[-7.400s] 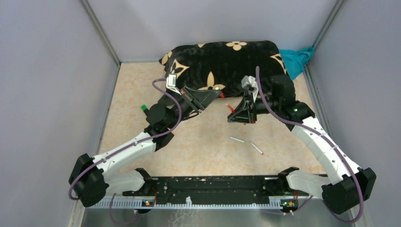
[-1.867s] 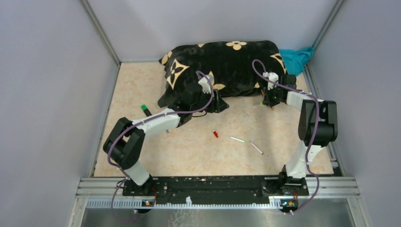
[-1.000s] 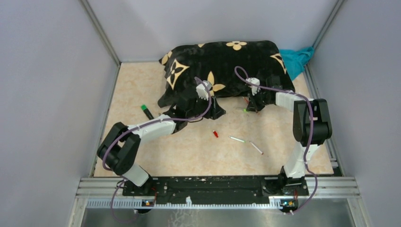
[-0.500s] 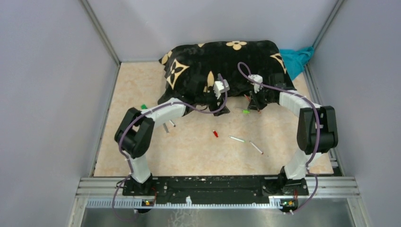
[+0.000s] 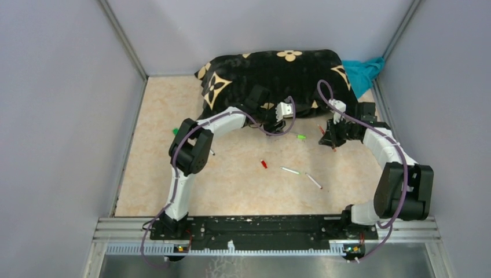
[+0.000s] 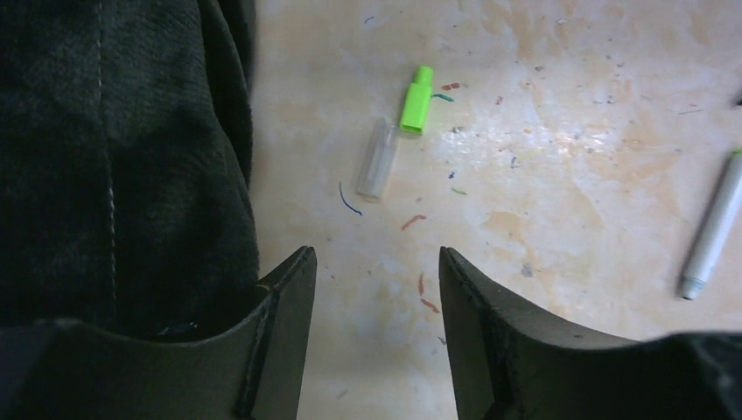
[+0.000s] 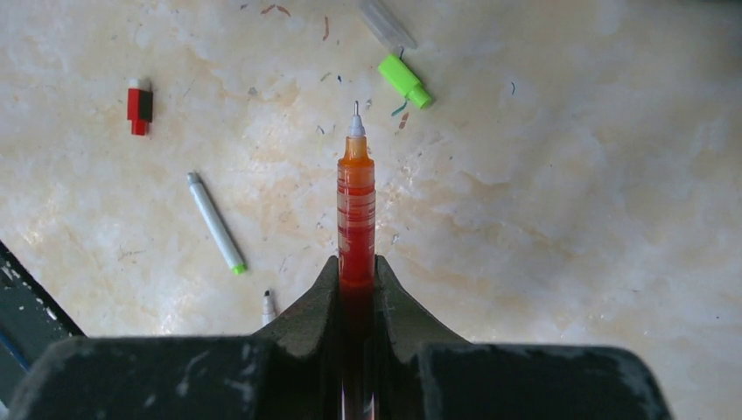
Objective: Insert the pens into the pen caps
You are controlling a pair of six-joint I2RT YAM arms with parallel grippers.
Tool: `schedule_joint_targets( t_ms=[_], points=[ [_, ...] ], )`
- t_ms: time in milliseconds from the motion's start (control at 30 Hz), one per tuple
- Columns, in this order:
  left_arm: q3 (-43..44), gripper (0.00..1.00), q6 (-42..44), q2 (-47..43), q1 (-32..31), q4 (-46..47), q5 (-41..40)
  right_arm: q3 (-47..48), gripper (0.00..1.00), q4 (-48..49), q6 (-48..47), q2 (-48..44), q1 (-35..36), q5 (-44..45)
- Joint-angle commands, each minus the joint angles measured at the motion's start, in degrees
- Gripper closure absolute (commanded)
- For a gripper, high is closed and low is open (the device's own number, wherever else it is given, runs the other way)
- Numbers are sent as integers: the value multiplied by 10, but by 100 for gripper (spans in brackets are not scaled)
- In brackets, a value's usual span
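Right hand (image 7: 357, 262) clenched on slim red-orange pen (image 7: 356, 201), nib pointing toward small bright-green plastic cap (image 7: 404, 81) lying ahead, slightly right; left hand (image 6: 376, 280) spread empty, same cap ahead.

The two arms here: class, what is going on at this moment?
The right gripper is shut on a red pen, its bare tip pointing out over the table. The left gripper is open and empty beside the black cloth, with a green cap lying just ahead of it. A red cap and a white pen lie loose on the table.
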Motion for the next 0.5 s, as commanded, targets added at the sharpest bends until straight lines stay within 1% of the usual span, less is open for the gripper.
schedule_joint_targets(
  t_ms=[0, 133, 267, 467],
  points=[
    [60, 41, 62, 47, -10, -45, 10, -9, 100, -6, -8, -42, -25, -41],
    [108, 44, 65, 89, -18, -70, 11, -13, 100, -1, -4, -45, -31, -47],
    [134, 48, 81, 114, -31, -84, -1, -13, 100, 4, 2, -45, -35, -62],
    [156, 48, 70, 141, -47, -93, -31, -19, 100, 9, 7, -52, -39, -80]
  ],
)
